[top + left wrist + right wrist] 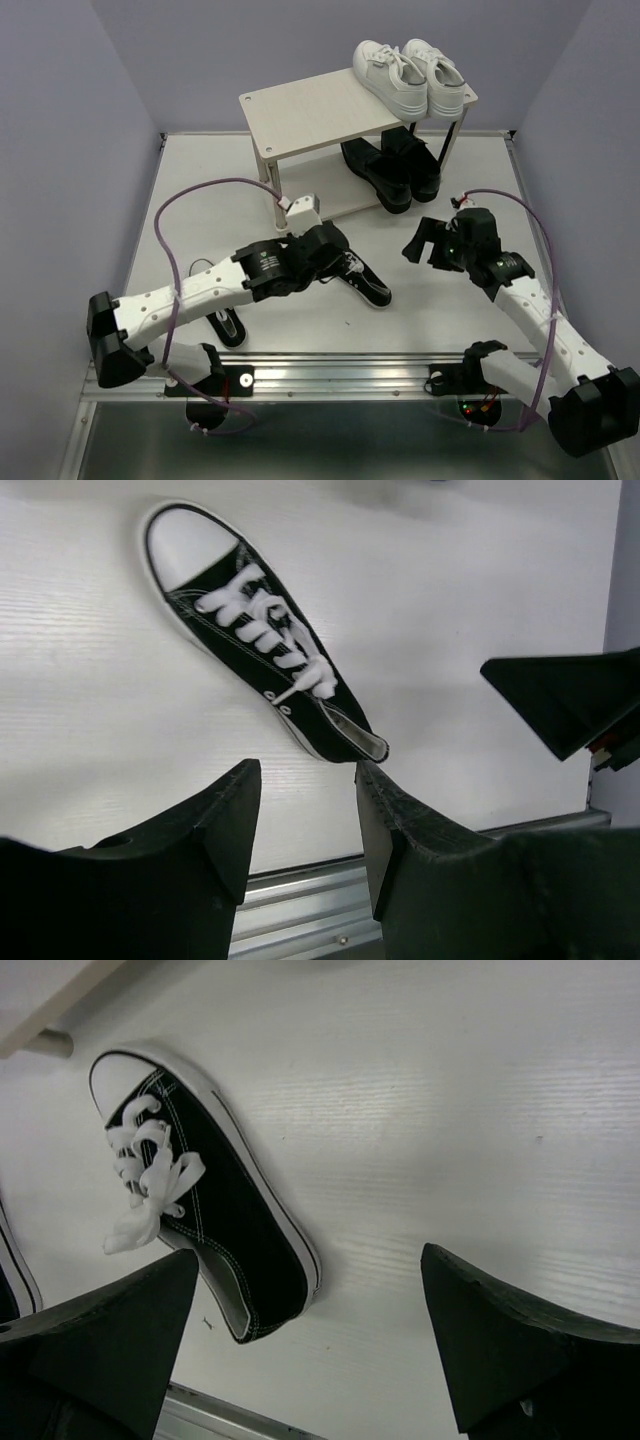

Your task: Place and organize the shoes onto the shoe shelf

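Observation:
The shoe shelf stands at the back. Two white sneakers sit on the right of its top board. Two black loafers sit on the lower board. One black canvas sneaker lies on the table in the middle, also in the left wrist view and the right wrist view. My left gripper is open and empty above its toe end. My right gripper is open wide and empty to its right. The second canvas sneaker lies partly under the left arm.
The metal rail runs along the table's near edge, also in the left wrist view. A purple cable loops over the left arm near the shelf's front left leg. Grey walls close in both sides.

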